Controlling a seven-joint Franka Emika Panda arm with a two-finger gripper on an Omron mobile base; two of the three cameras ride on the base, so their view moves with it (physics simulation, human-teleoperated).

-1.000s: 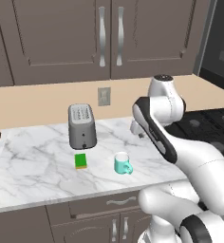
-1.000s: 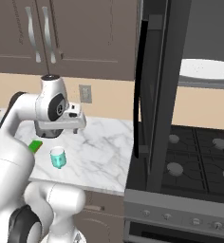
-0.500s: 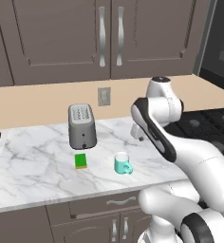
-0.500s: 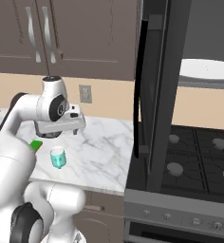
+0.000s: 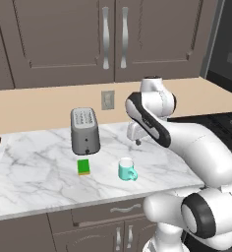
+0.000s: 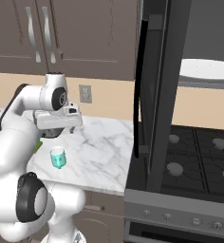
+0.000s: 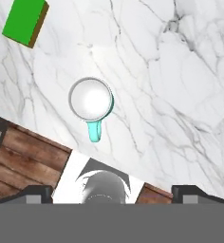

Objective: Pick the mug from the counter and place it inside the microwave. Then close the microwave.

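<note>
The teal mug (image 5: 127, 170) (image 6: 57, 157) stands upright on the white marble counter (image 5: 39, 167) (image 6: 104, 142), in front of the toaster and to its right. In the hand view I look straight down into the mug (image 7: 91, 100), its white inside showing and its handle pointing toward the counter's front edge. My gripper (image 5: 137, 141) (image 6: 61, 132) (image 7: 113, 194) hangs above the counter just behind the mug, open and holding nothing, its fingertips (image 7: 38, 192) wide apart. The microwave (image 6: 190, 57) stands open, its dark door (image 6: 147, 95) swung out and the white turntable plate (image 6: 206, 69) visible.
A dark grey toaster (image 5: 85, 130) stands at the back of the counter, with a green sponge (image 5: 83, 167) (image 7: 26, 21) in front of it. The black gas stovetop (image 6: 194, 161) lies to the right under the microwave. Brown wall cabinets (image 5: 108, 39) hang above.
The arm has shifted a little, bringing the hand closer over the mug. The mug, sponge and toaster have stayed where they were.
</note>
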